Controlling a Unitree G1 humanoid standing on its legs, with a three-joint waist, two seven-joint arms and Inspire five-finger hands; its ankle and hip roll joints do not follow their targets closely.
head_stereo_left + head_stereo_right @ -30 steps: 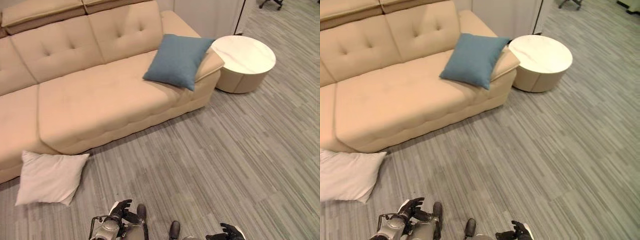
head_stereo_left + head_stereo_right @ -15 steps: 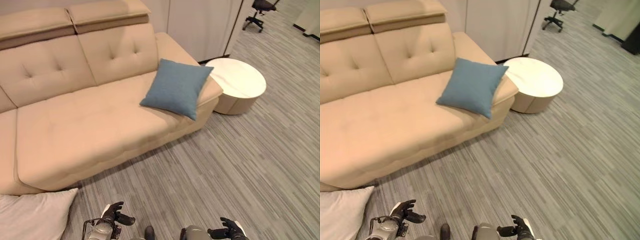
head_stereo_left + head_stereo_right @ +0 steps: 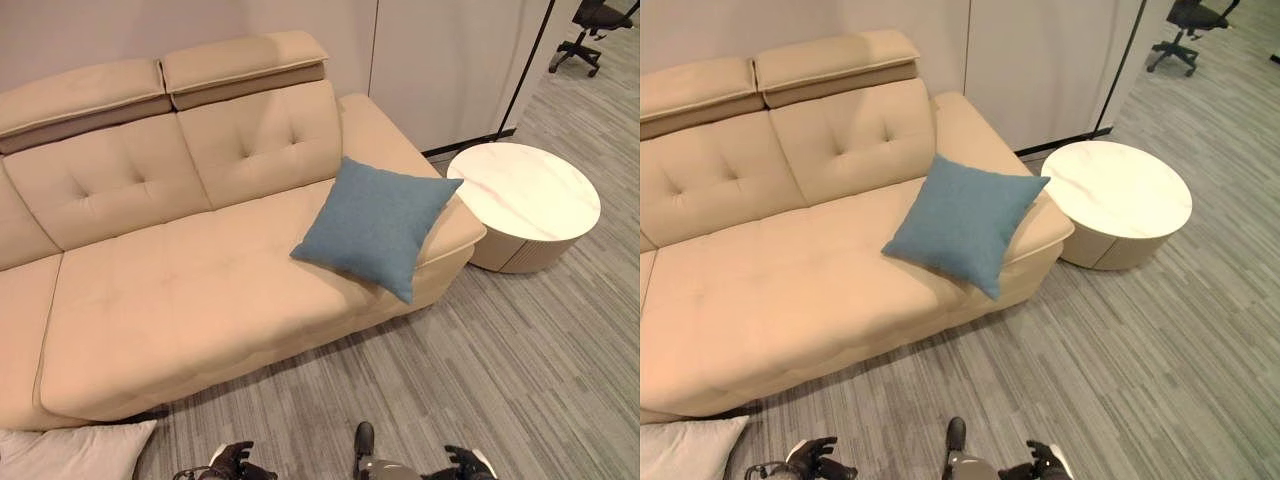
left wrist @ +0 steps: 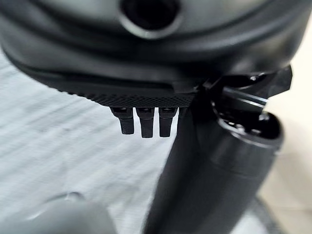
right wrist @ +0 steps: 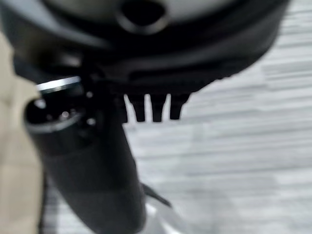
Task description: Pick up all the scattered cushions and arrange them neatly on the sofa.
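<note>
- A long beige upholstered sofa (image 3: 200, 290) with a tufted back and two raised headrests runs across the head views from 9 o'clock towards 2 o'clock.
- A square blue-grey fabric cushion (image 3: 377, 224) lies on the sofa's seat at its right end, tilted, one edge leaning against the armrest, near the middle of the view.
- A white fabric cushion (image 3: 75, 452) lies on the grey striped carpet floor (image 3: 540, 360) at 7 o'clock, just in front of the sofa's lower edge and partly cut off by the frame.
- A round low side table with a white marble-look top (image 3: 523, 190) stands on the carpet at 3 o'clock, just beside the sofa's armrest.
- A black wheeled office chair (image 3: 1190, 25) shows at 1 o'clock, well apart from the sofa.
- The left hand (image 3: 232, 463) sits low at 6 o'clock, its fingers relaxed and holding nothing.
- The right hand (image 3: 465, 463) sits at 5 o'clock, fingers loose and empty.
- Both hands are well apart from either cushion.
</note>
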